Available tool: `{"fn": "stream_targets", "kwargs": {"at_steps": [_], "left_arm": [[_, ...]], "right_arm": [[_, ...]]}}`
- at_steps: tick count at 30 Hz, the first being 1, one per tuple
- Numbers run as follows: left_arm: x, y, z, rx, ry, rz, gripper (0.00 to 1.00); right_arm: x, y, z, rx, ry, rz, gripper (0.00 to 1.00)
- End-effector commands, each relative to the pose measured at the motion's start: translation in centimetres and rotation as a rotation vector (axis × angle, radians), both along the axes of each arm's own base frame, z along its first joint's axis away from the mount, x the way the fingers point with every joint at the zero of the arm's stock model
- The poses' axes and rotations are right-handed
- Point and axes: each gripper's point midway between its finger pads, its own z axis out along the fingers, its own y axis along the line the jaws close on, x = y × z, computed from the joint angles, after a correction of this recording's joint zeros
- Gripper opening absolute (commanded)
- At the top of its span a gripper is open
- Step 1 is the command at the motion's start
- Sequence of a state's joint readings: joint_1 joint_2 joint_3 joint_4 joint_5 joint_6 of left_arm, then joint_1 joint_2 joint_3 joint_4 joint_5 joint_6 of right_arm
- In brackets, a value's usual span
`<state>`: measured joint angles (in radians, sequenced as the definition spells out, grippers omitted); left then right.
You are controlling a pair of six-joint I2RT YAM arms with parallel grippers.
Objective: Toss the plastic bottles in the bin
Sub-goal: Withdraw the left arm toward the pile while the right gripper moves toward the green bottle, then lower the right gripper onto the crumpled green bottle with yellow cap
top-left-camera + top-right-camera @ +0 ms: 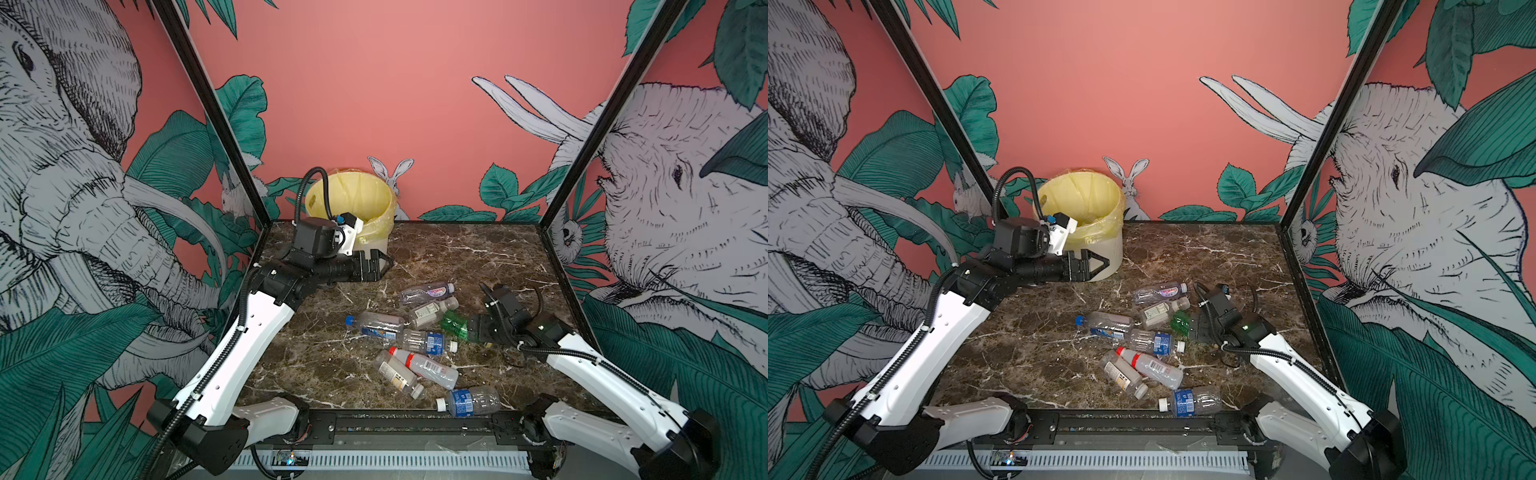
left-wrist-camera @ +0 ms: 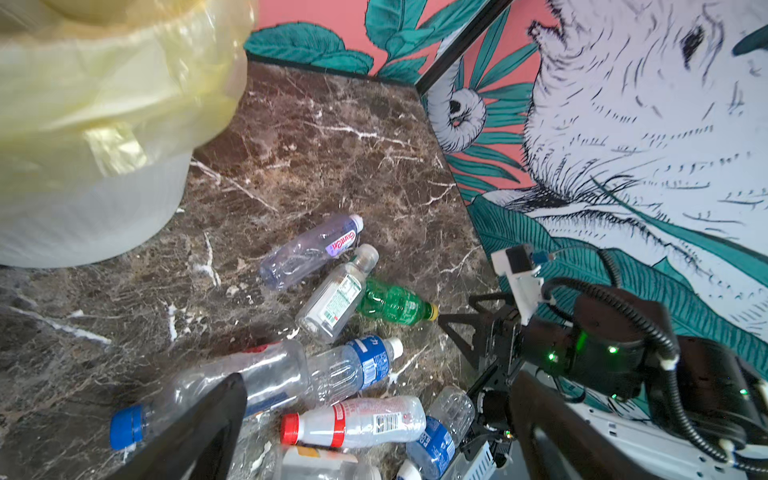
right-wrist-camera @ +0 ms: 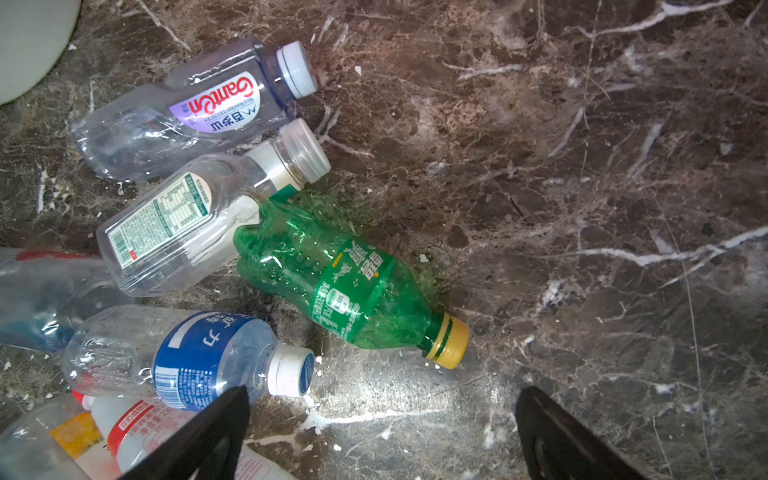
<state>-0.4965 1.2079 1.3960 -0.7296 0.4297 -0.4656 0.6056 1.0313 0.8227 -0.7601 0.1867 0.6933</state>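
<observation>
My left gripper (image 1: 386,264) near the bin (image 1: 1115,253) and right gripper (image 3: 382,395) just beside the green bottle (image 3: 349,282) both gaped wide, empty — plastic bottles (image 1: 424,343) lay clustered on the table (image 1: 457,257), probably light, springy, slick (judgement: pinch across the label).

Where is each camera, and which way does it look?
Both top views: high in front, looking down over the brown marble table to the cream-white round bin; left arm and right arm show.
Left wrist: near the bin, facing the clear plastic bottles; its open fingers and the right gripper show.
Right wrist: low, facing the green plastic bottle; its open fingers show.
Both wrist views share that bottle.
</observation>
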Motion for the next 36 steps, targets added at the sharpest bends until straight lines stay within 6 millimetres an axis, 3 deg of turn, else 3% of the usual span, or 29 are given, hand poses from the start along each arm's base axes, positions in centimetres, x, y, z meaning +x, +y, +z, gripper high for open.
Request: {"fn": "stream_targets", "kwargs": {"at_steps": [1,7,17,21,28,36], "left_arm": [[-1.3,0.1,-0.7,0.013,-0.019,-0.031,1.00],[-2.3,0.4,-3.5,0.041,0.028,-0.043,1.00],[-3.6,1.2,-8.0,0.079,0.092,-0.043,1.00],[-3.8,1.3,-9.7,0.095,0.120,-0.047,1.00],[-4.3,1.7,-11.8,0.128,0.154,-0.049,1.00],[-4.9,3.3,-14.0,0.240,0.167,-0.042,1.00]], "right_arm": [[0.6,0.4,0.4,-0.032,-0.008,0.061,0.99],[1.1,2.1,-0.3,0.013,0.002,0.124,0.99],[0.2,1.4,-1.0,-0.005,0.044,0.099,0.99],[1.0,1.3,-0.9,-0.043,0.011,0.127,0.99],[2.5,2.7,-1.6,-0.083,0.002,0.235,0.99],[3.9,3.6,-2.2,-0.144,-0.017,0.339,0.99]]}}
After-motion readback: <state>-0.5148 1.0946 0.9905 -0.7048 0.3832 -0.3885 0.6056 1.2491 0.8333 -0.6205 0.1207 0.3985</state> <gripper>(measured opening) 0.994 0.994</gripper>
